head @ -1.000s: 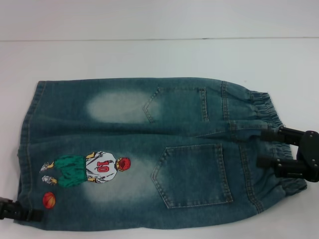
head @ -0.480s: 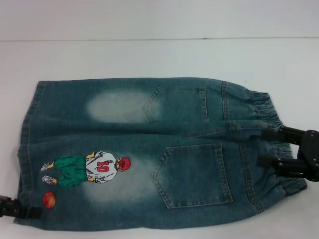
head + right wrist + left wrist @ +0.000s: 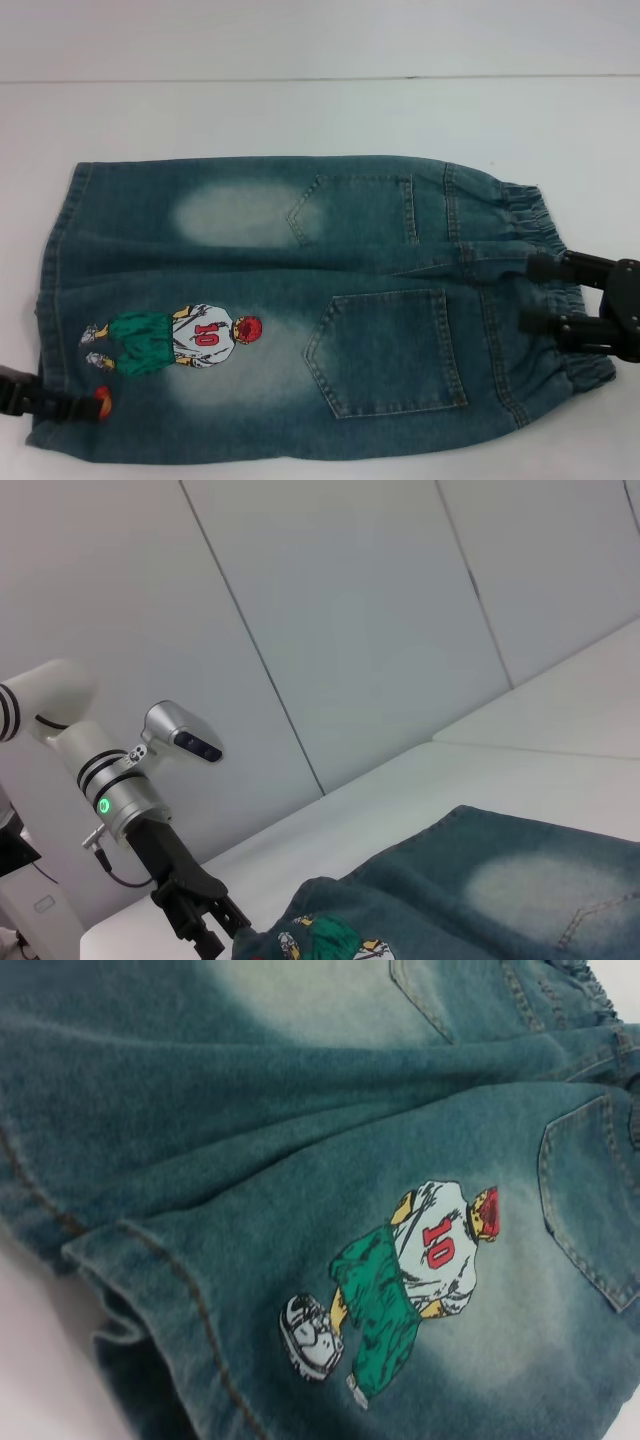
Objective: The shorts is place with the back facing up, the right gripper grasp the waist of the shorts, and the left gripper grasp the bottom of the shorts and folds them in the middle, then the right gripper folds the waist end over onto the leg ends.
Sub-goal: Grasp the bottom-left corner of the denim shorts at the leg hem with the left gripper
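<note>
Flat on the white counter [image 3: 300,110], the shorts [image 3: 300,300] lie back side up, filling most of the head view, with the waist end [image 3: 545,225] toward 3 o'clock and the leg ends [image 3: 55,260] toward 9 o'clock. At 3 o'clock the right tool [image 3: 540,295] has its two black prongs spread, one above the other, both hovering well above the puckered elastic band and apart from each other; nothing is pinched between them. At about 8 o'clock the left tool [image 3: 75,405] reaches over the bottom of the shorts [image 3: 45,330] at the near leg's corner, its tip covering part of the orange ball [image 3: 103,400] of the print; its fingers are open and do not grip the denim. In the left wrist view the near hem [image 3: 170,1270] stands slightly lifted off the counter, with a dark gap under it. The cartoon player [image 3: 180,340] sits just above the left tool, and the two back pockets [image 3: 390,350] lie between the tools. Bare counter runs wide toward 12 o'clock up to a pale wall [image 3: 300,35]; toward 6 o'clock only a thin strip shows.
</note>
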Available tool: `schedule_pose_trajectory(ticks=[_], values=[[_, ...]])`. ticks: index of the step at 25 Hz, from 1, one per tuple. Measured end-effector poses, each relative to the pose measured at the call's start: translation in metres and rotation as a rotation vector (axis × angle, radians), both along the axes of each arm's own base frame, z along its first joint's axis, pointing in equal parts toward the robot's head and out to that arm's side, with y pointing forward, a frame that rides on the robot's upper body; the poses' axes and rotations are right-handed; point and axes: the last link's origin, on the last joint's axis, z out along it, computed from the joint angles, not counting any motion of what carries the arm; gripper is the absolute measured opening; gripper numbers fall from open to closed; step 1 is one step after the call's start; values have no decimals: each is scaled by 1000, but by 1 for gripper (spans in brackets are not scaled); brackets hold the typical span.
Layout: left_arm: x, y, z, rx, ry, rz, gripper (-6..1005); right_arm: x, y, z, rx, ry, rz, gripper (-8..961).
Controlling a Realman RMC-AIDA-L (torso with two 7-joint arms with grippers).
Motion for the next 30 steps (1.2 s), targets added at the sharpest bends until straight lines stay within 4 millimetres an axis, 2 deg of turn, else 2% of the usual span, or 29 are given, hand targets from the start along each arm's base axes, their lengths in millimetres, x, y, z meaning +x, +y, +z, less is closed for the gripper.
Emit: schedule_pose_trajectory(ticks=[8, 30], values=[[1, 0, -3, -12, -11, -1, 856, 0, 1, 1, 6, 1, -4, 883], [-10, -10, 9, -34, 42, 47, 859, 1, 0, 2, 11, 3, -9, 883]])
